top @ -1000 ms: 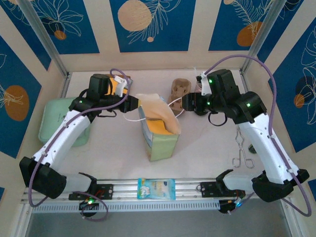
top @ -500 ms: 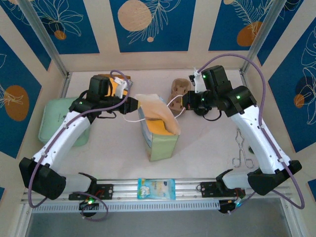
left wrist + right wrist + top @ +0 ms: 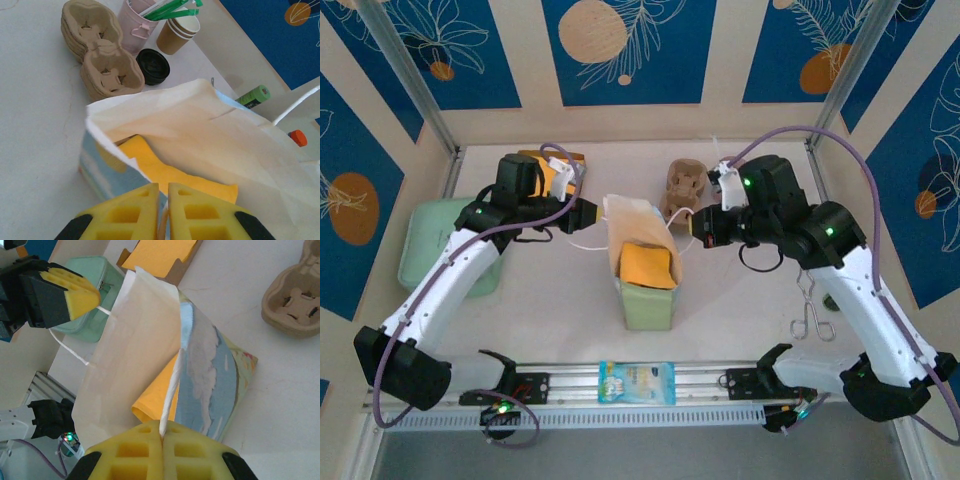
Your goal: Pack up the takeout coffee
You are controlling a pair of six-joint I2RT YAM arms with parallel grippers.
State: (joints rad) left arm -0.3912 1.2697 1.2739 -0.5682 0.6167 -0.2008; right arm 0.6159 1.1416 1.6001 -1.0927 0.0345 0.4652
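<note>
A paper bag (image 3: 648,295) stands mid-table, its mouth spread wide and an orange folded sheet (image 3: 647,266) inside. My left gripper (image 3: 592,213) is at the bag's left and is slightly open beside its white cord handle (image 3: 75,352). On the bag's right, my right gripper (image 3: 700,228) is shut on the other white handle (image 3: 172,385), holding it taut. In the left wrist view my gripper (image 3: 163,192) sits over the bag's (image 3: 200,125) near rim. The right wrist view has its gripper (image 3: 162,435) above the bag (image 3: 135,350). The takeout coffee is hidden.
Pulp cup carriers (image 3: 100,60) lie behind the bag. A round black lid (image 3: 153,66), a pink cup of utensils (image 3: 137,27) and lidless paper cups (image 3: 177,35) stand beside them. A green container (image 3: 435,245) is left, metal tongs (image 3: 810,305) right, a snack packet (image 3: 636,382) in front.
My right gripper shut on the right handle and drew it toward the front. The bag went from slumped with its flap folded over to upright with an open mouth. The left gripper stayed in place.
</note>
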